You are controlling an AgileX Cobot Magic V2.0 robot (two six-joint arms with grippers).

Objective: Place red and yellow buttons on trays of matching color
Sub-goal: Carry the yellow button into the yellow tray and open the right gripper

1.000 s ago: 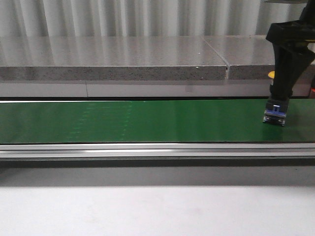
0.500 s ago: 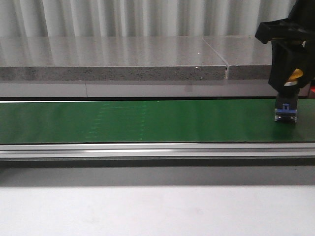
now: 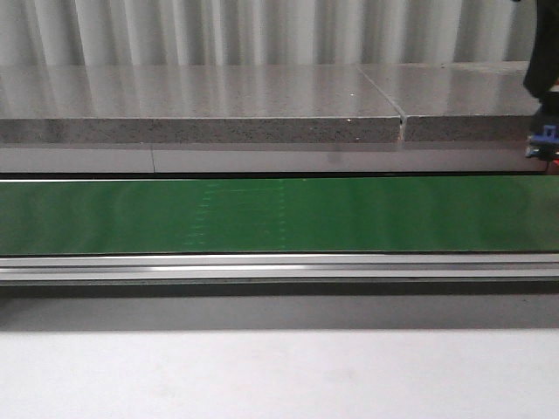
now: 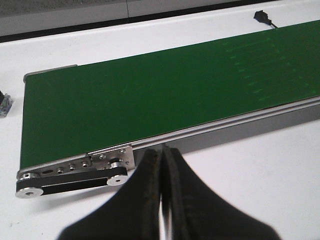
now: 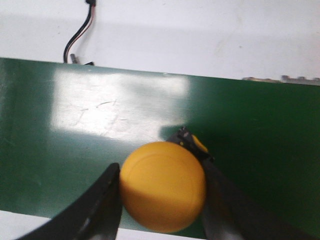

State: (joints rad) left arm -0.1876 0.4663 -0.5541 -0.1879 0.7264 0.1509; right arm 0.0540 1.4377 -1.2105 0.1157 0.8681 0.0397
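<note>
Overhead glare patch on the green belt point(image 5: 120, 107), soft focus.

Both pincers have matte black fingers point(image 4: 150, 200); the right pincer point(image 3: 546, 135) carries a blue fitting.

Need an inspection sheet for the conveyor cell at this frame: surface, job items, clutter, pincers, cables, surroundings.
Surface: green conveyor belt, bare in the front view; white tabletop in front of it.
Job's things: yellow button held above the belt; no red button and no trays seen.
Clutter: small dark object on the white top past the belt's end, too small to identify.
Grippers: right pincer shut on the yellow button, at the far right edge of the front view; left pincer shut, holding nothing, near the belt's roller end.
Cables: black lead beside the belt; dark connector on the white top.
Surroundings: grey stone ledge behind the belt, corrugated wall above it.
</note>
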